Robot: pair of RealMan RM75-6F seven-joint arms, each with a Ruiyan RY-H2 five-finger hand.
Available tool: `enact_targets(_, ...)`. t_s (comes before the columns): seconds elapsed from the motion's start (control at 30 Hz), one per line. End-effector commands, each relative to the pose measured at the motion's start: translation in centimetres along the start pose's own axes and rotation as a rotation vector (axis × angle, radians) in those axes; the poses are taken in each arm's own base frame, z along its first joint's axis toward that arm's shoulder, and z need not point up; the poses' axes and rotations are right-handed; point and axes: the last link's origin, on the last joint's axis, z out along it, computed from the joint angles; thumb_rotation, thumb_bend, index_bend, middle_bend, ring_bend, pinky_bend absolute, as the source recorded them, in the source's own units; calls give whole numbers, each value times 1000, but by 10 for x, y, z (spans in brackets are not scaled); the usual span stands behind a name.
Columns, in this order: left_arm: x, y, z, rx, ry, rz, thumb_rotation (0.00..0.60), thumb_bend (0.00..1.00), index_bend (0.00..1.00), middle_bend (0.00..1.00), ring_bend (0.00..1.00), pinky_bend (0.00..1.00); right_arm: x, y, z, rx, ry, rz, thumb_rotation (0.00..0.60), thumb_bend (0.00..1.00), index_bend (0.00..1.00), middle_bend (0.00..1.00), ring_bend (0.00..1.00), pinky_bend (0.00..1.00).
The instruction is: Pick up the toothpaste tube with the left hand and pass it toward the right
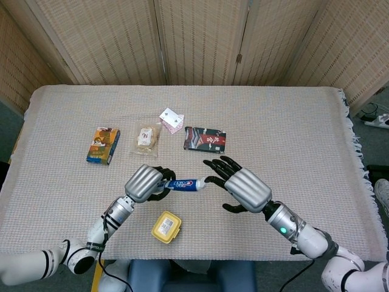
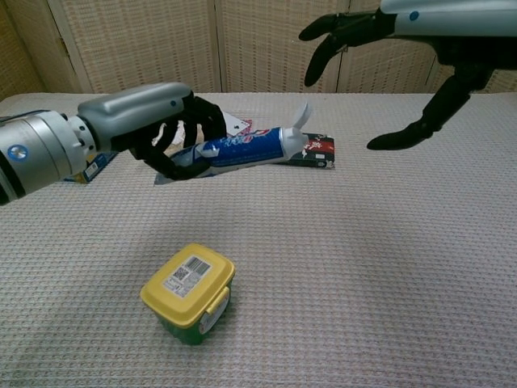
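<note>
Above the woven beige tablecloth [image 1: 292, 121], the silver-backed left hand [image 1: 144, 182] grips the blue-and-white toothpaste tube [image 1: 187, 184] by its flat tail end, dark fingers wrapped round it, with the white cap end pointing toward the robot's right. The silver-backed right hand [image 1: 243, 187] hovers just beside that cap, holding nothing, its black fingers spread wide and its palm turned toward the tube.

From the chest view the tube [image 2: 242, 148] is plainly lifted clear of the cloth and tilted, cap higher than tail, with its flip cap standing open; the head view shows neither the lift nor the tilt so clearly. That lower view also shows the right hand [image 2: 396, 56] raised above the tube's level, a gap between its fingertips and the cap.

Nearest the robot sits a small yellow-lidded tub [image 1: 166, 227]. Farther back lie a dark red-patterned flat packet [image 1: 205, 139], a clear bag of pale snacks [image 1: 146, 137], a playing card [image 1: 171, 120] and, only in the head view fully seen, an orange-and-blue box [image 1: 103, 145].
</note>
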Motion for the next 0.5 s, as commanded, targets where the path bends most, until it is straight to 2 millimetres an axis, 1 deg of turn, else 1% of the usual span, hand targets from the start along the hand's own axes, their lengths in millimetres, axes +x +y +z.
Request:
enact_targets(0.03,0,4,2,-2,2,-3,600,739,751,820,729,717,-3,-3,7,12,-9,-8,600,304,270,0,0,0)
enact_targets(0.2,0,5,2,5,8,-7,600,742,752,822,729,717,-7,-5,14,11,-24,-12,600,304,270,0,0,0)
enact_targets(0.5,0,-2,-2,19,12,-21,600,742,753,824,729,717,-11,1,14,-29,-42,-11,600,305,278,1,0,0)
